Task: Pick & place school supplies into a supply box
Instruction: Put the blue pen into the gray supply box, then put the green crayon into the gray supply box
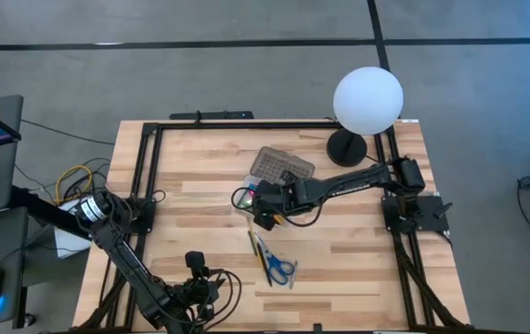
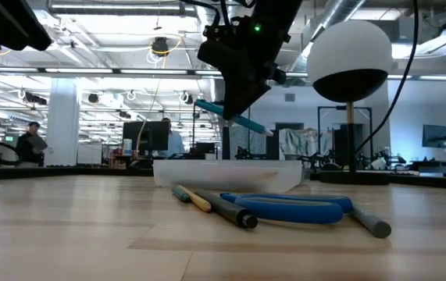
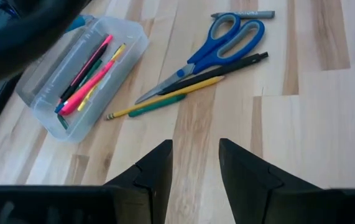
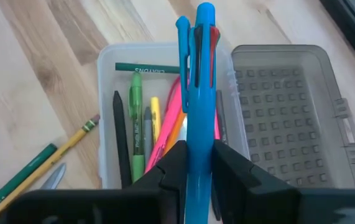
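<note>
The supply box (image 1: 257,190) lies open mid-table, its clear tray (image 4: 112,106) holding several pens, its grey dotted lid (image 4: 283,118) flat beside it. My right gripper (image 1: 265,211) hangs over the tray, shut on a blue pen (image 2: 234,117). Blue-handled scissors (image 3: 224,40), a yellow pencil (image 3: 165,99), a green pencil (image 3: 158,107), a black pen (image 3: 227,67) and a grey marker (image 3: 242,14) lie flat on the table on the near side of the box. My left gripper (image 3: 196,168) stands open near the front edge, nothing between its fingers. My right gripper pinches the blue pen's barrel (image 4: 199,146) between its two fingers (image 4: 172,168), below the clip end (image 4: 197,37), which juts out past them. The fingers slant down from above. The pen is lifted clear above the open tray, slightly tilted in the low view.
A white globe lamp (image 1: 367,100) on a black foot stands at the back right. A black frame (image 1: 144,167) borders the table, with cables at the left. Bare wood lies left of the box and toward the near right.
</note>
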